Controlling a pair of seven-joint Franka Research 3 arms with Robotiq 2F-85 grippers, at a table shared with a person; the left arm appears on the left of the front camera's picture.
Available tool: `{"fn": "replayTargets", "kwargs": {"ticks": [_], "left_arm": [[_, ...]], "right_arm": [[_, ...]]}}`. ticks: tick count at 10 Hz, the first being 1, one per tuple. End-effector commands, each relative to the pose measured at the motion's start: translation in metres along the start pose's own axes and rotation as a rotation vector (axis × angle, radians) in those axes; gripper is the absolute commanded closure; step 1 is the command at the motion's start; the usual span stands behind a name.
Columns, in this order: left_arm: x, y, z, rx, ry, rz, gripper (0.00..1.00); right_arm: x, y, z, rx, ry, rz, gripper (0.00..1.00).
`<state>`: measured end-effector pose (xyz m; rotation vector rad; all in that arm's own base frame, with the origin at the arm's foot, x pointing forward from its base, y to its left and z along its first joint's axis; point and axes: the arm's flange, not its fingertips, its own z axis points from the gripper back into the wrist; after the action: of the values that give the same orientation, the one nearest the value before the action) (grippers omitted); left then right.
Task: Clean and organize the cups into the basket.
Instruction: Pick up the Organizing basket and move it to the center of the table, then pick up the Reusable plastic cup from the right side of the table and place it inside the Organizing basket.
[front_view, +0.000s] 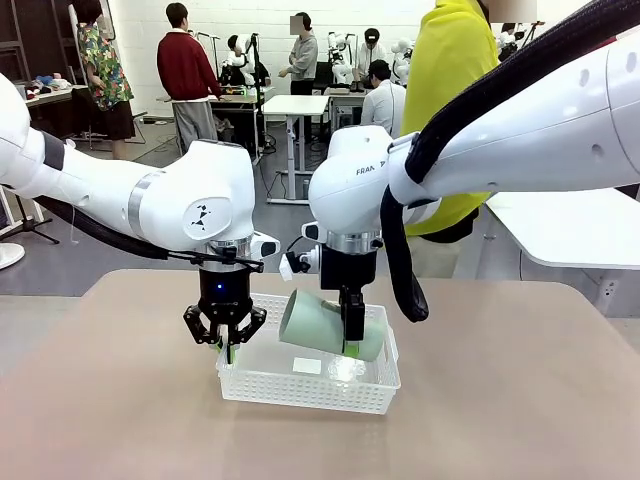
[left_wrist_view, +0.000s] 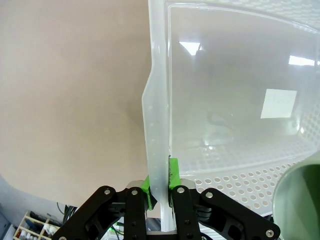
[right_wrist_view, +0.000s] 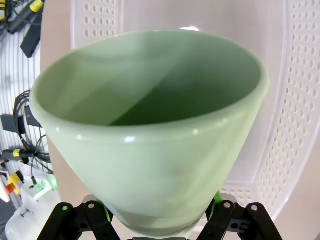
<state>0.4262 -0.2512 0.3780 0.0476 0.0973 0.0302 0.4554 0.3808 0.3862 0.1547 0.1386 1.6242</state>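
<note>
Mint cup (front_view: 320, 322) hangs tilted over the basket (front_view: 300, 385), pinched near its base by my right gripper (front_view: 352, 347); my left gripper (front_view: 230, 352) clamps the basket's left wall.

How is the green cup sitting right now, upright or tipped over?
Tipped: the mint green cup lies nearly on its side in the right gripper, over the basket, mouth toward the left gripper.

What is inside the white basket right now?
The mint green cup, held tilted by the right gripper, hangs partly in the basket. A white square label shows on its floor. The floor under the cup is hidden.
</note>
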Motion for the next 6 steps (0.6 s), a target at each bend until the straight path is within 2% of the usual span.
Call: {"fn": "replayTargets", "kwargs": {"ticks": [1,6], "left_arm": [[0.000,0.000,0.001,0.003,-0.005,-0.002,1.00],[0.000,0.000,0.001,0.003,-0.005,-0.002,1.00]], "right_arm": [[-0.009,0.005,-0.010,0.007,-0.037,0.006,0.19],[-0.010,0.007,-0.032,0.080,-0.015,0.023,0.19]]}}
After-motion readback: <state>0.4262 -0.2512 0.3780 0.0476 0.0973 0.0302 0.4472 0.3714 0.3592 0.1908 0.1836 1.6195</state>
